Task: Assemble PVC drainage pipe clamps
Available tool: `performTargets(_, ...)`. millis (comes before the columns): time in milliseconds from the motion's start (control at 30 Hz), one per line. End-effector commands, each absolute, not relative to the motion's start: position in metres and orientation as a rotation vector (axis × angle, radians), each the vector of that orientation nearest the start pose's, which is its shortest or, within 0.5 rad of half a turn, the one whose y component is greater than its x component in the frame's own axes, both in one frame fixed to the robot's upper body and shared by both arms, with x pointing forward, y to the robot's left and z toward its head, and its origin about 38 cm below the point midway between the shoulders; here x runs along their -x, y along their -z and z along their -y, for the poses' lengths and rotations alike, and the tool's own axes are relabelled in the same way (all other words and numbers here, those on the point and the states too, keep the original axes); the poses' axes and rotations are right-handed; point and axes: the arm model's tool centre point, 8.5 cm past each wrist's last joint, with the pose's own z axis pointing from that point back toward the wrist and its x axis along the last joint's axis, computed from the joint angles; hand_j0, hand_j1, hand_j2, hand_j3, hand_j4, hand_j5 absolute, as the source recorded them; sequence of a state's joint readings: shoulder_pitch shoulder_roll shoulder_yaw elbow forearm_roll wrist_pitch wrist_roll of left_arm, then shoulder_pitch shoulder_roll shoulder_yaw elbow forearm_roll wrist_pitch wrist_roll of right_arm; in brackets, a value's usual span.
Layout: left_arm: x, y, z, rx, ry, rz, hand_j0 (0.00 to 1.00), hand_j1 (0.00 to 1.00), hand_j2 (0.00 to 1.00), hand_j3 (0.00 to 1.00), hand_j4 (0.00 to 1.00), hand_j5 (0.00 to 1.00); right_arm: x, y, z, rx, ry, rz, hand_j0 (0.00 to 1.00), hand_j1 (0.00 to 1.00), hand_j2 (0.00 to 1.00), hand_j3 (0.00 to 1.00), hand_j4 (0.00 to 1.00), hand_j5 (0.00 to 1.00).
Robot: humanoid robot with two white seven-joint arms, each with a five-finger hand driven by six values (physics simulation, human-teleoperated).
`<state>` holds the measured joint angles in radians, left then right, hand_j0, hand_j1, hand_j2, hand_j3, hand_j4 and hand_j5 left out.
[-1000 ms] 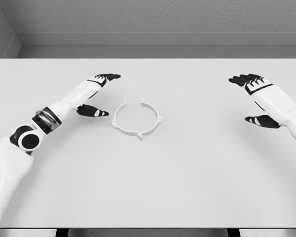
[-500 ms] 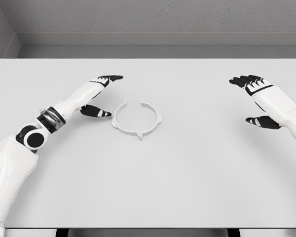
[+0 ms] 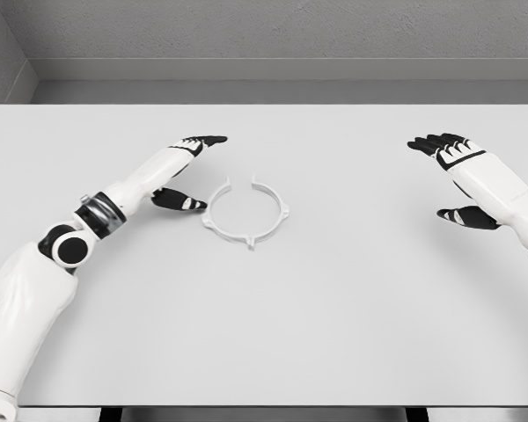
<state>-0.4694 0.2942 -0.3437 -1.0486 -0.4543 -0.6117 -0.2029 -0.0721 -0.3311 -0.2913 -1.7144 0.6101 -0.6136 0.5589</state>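
Along the near edge of the white table [image 3: 273,352] nothing is lying, and only the left arm's shoulder and elbow are showing at the lower left, rising toward the middle of the scene. Farther in, just left of centre, the white clamp ring [image 3: 245,213] is resting flat on the tabletop, its gap facing the far side and small tabs sticking out around its rim; whether it is 1 piece or 2 halves already mated I cannot tell. The step in hand looks like a push on the ring's left side, moving it inward: the left hand [image 3: 183,167] is hovering just beside the ring's left side, its dark fingertips [image 3: 207,141] reaching out toward the far right and its thumb [image 3: 179,200] lying against the ring's left edge, pushing it to the right. Its fingers are stretched out and relaxed, holding nothing. The next move probably calls for sliding the hand a little farther right and lowering it so that thumb and fingers are bracketing the thin rim, then pinching gently, since so slim a hoop could skate on the smooth surface. Well apart at the right, the right hand [image 3: 462,176] is hanging above the table, palm turned inward, its 4 fingers extended and thumb spread, gripping nothing. Beyond both hands the far table edge is meeting a grey wall [image 3: 273,35].
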Motion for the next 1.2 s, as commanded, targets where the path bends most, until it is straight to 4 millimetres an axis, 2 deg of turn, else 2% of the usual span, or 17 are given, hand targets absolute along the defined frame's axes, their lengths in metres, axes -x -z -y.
performTargets(0,-0.464,-0.1,-0.224,-0.213,1.287,1.782,1.0,1.0,1.0,1.0,1.0,1.0,-0.355,-0.189,0.346,0.682,-1.415,1.692,1.0,1.0,1.0,1.0,1.0,1.0)
performTargets(300,-0.465,-0.101,-0.225,-0.217,1.275,1.786,1.0,1.0,1.0,1.0,1.0,1.0,-0.355,-0.189,0.346,0.682,-1.415,1.692,1.0,1.0,1.0,1.0,1.0,1.0)
performTargets(333,-0.47,-0.112,-0.243,-0.261,1.267,1.791,1.0,1.0,1.0,1.0,1.0,1.0,-0.355,-0.189,0.345,0.683,-1.416,1.693,1.0,1.0,1.0,1.0,1.0,1.0)
performTargets(433,-0.47,-0.112,-0.243,-0.261,1.267,1.791,1.0,1.0,1.0,1.0,1.0,1.0,-0.355,-0.189,0.345,0.683,-1.416,1.693,1.0,1.0,1.0,1.0,1.0,1.0)
performTargets(467,-0.46,-0.123,-0.27,-0.313,1.312,1.786,1.0,1.0,1.0,1.0,1.0,1.0,-0.356,-0.19,0.345,0.685,-1.416,1.695,1.0,1.0,1.0,1.0,1.0,1.0)
performTargets(533,-0.453,-0.123,-0.272,-0.315,1.332,1.786,1.0,1.0,1.0,1.0,1.0,1.0,-0.355,-0.191,0.345,0.686,-1.417,1.696,1.0,1.0,1.0,1.0,1.0,1.0)
performTargets(567,-0.453,-0.123,-0.272,-0.315,1.332,1.786,1.0,1.0,1.0,1.0,1.0,1.0,-0.355,-0.191,0.345,0.686,-1.417,1.696,1.0,1.0,1.0,1.0,1.0,1.0)
performTargets(600,-0.441,-0.121,-0.272,-0.307,1.354,1.79,1.0,1.0,1.0,1.0,1.0,1.0,-0.356,-0.19,0.344,0.684,-1.418,1.696,1.0,1.0,1.0,1.0,1.0,1.0)
performTargets(700,-0.437,-0.116,-0.27,-0.296,1.355,1.786,1.0,1.0,1.0,1.0,1.0,1.0,-0.356,-0.19,0.344,0.684,-1.418,1.696,1.0,1.0,1.0,1.0,1.0,1.0)
performTargets(1100,-0.437,-0.115,-0.271,-0.298,1.357,1.781,1.0,1.0,1.0,1.0,1.0,1.0,-0.355,-0.191,0.344,0.685,-1.419,1.698,1.0,1.0,1.0,1.0,1.0,1.0)
performTargets(1133,-0.439,-0.114,-0.258,-0.283,1.363,1.79,1.0,1.0,1.0,1.0,1.0,1.0,-0.356,-0.191,0.34,0.675,-1.426,1.705,1.0,1.0,1.0,1.0,1.0,1.0)
performTargets(1167,-0.439,-0.113,-0.257,-0.28,1.364,1.791,1.0,1.0,1.0,1.0,1.0,1.0,-0.356,-0.189,0.34,0.673,-1.427,1.7,1.0,1.0,1.0,1.0,1.0,1.0)
